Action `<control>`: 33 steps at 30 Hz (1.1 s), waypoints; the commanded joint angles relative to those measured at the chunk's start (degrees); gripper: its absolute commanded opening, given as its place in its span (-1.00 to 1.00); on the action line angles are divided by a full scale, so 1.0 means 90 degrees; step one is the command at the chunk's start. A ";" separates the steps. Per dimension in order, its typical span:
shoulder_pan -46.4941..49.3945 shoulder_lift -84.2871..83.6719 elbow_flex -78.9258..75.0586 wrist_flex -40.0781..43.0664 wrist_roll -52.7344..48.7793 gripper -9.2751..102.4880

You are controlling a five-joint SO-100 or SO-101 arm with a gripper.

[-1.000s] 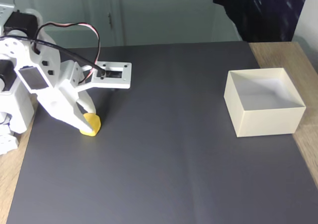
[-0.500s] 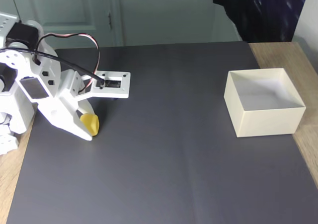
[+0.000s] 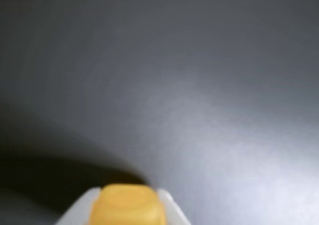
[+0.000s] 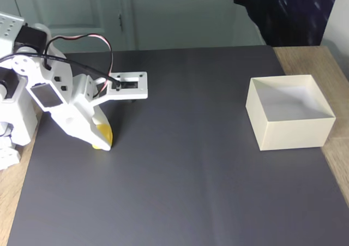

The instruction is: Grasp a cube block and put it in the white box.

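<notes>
- Two white plastic fingers point(image 3: 167, 205) of the pincer point(image 3: 127, 207) flank the cube block point(image 3: 127, 207) at the bottom edge of the wrist view, pressed against both its sides; the pincer is closed on it.
- Its yellow top face looks matte and smooth, with rounded corners; as a cube it has no long axis.
- In the fixed view the pincer point(image 4: 101, 137) points down and to the right at the left side of the dark grey mat point(image 4: 191, 175), the cube block point(image 4: 103, 133) a yellow sliver at the tips, right at the mat surface; whether it touches, I cannot tell.
- Smooth and flat, the mat covers a wood-grain worktop point(image 4: 339, 148).
- Well apart, at the mat's right edge, stands the white box point(image 4: 292, 131): square, open-topped, thin straight walls, paler inside.
</notes>
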 commanded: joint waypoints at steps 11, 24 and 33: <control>-0.0234 0.0352 -0.1113 -0.0527 0.0283 -0.83; -0.0264 -0.1924 -0.4580 -0.1758 0.1367 -0.83; -0.0508 -0.4102 -0.7021 -0.2275 0.1406 -0.83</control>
